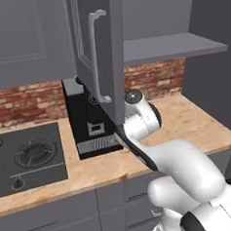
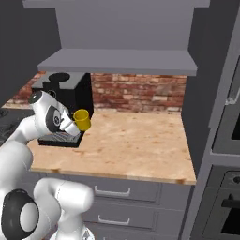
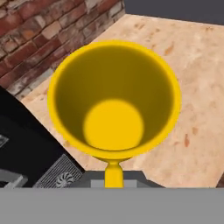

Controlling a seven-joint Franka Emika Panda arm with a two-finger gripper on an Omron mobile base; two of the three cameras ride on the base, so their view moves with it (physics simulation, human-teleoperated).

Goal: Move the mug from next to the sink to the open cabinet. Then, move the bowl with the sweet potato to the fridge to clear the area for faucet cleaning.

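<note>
Mug (image 2: pixel 82 119) rides at the end of the arm, held up off the counter (image 2: pixel 136 140), just right of the black coffee machine (image 2: pixel 70 93). From the hand camera the mug (image 3: pixel 114 100) sits mouth-on, empty, bright yellow inside; its handle (image 3: pixel 113 174) runs down to the bottom of the frame, where the gripper (image 3: pixel 113 181) is pinched onto it, jaws nearly together. Fingers themselves are partly cut off by the frame edge, so the exact contact cannot be made out. Below the mug: pale speckled wood counter, red brick backsplash (image 3: pixel 39 35) to the upper left, the machine's drip grille (image 3: pixel 59 175) at lower left. From the right base camera the open cabinet's grey shelf (image 2: pixel 117 62) hangs above the counter, well above the mug. From the left base camera the cabinet door (image 1: pixel 96 55) stands swung open toward the camera, long bar handle (image 1: pixel 97 55) upright on it, and it hides the gripper and mug; the shelf (image 1: pixel 173 46) extends right behind it. Black cooktop (image 1: pixel 25 158) lies set into the counter left of the machine. An oven (image 2: pixel 229 187) front stands at far right.
</note>
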